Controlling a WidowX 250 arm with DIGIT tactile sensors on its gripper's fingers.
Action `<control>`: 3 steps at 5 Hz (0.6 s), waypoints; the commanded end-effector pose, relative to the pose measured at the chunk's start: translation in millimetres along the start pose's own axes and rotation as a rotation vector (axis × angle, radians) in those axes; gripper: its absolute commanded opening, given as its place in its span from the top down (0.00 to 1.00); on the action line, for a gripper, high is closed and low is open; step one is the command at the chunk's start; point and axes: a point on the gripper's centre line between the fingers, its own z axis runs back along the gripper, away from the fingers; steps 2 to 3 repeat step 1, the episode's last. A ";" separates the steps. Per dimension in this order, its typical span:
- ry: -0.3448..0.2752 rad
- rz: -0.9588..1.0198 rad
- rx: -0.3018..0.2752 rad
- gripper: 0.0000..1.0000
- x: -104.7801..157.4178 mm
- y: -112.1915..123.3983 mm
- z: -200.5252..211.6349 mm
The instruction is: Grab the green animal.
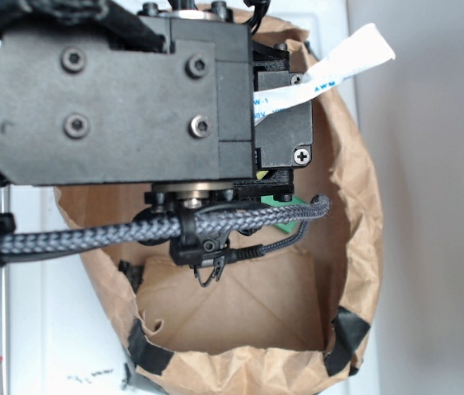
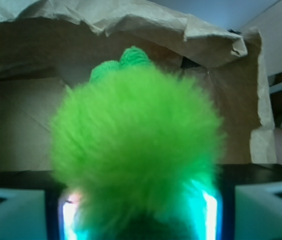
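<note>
The green animal, a fuzzy lime plush with small knitted bumps at its top, fills the middle of the wrist view. It sits between the fingers of my gripper. The left pad and the right pad glow pale on either side, and the fur presses against both. The gripper is shut on the plush. In the exterior view the black arm hangs over the open brown paper bag and hides both the gripper and most of the toy.
Crumpled bag walls surround the toy on the left, back and right. A braided cable runs across the bag mouth, and a white ribbon cable sticks out to the upper right. Black tape marks the bag's front rim.
</note>
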 end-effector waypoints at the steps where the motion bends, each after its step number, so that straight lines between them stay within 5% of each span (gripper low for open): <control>1: -0.063 -0.040 -0.035 1.00 10.4 -0.4 14.5; 3: -0.063 -0.040 -0.035 1.00 10.4 -0.4 14.5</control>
